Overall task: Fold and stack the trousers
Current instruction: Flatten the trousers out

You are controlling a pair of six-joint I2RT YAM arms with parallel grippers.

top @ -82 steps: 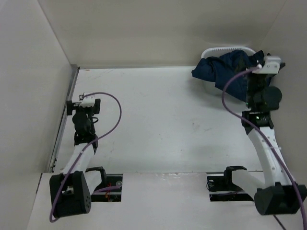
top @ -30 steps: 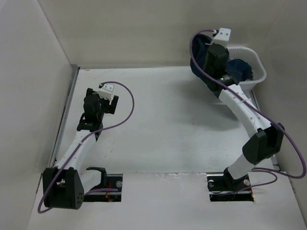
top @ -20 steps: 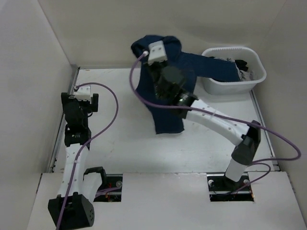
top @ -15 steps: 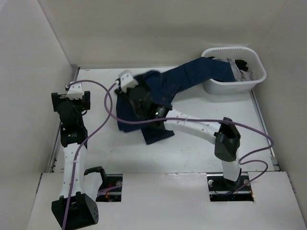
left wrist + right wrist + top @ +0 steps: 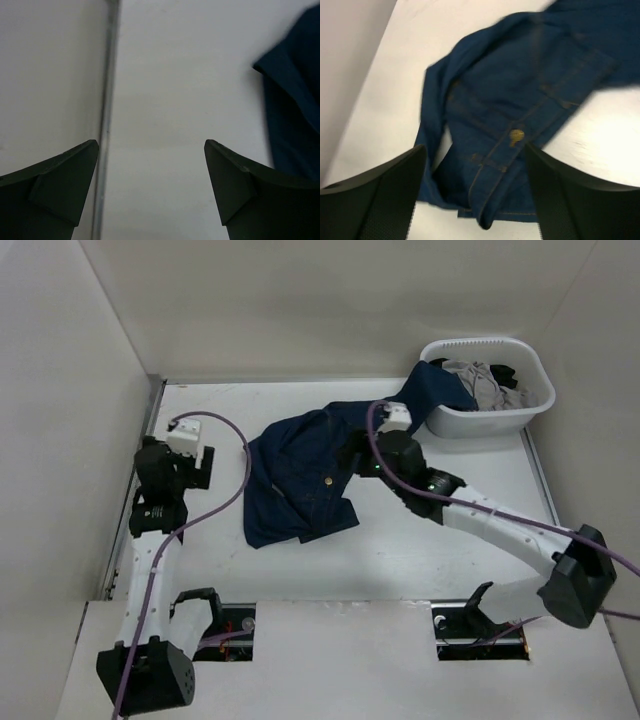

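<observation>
The dark navy jeans (image 5: pixel 305 465) lie crumpled in the middle of the table, waistband with a brass button (image 5: pixel 516 136) towards the front. One leg (image 5: pixel 435 390) trails back over the rim of the white basket. My right gripper (image 5: pixel 352 462) is open and empty, moving well above the jeans; its jaws stand wide over the waistband (image 5: pixel 475 165). My left gripper (image 5: pixel 190 468) is open and empty near the table's left edge, with the jeans' edge (image 5: pixel 295 115) to its right.
The white basket (image 5: pixel 520 418) at the back right holds grey (image 5: pixel 480 375) and black (image 5: pixel 503 373) garments. A metal rail (image 5: pixel 106 125) runs along the table's left edge beside the wall. Walls enclose the table on three sides.
My right arm pulled the jeans out of the basket, swung them left across the table and let them go. It now moves open above them. The left arm shifted slightly.
</observation>
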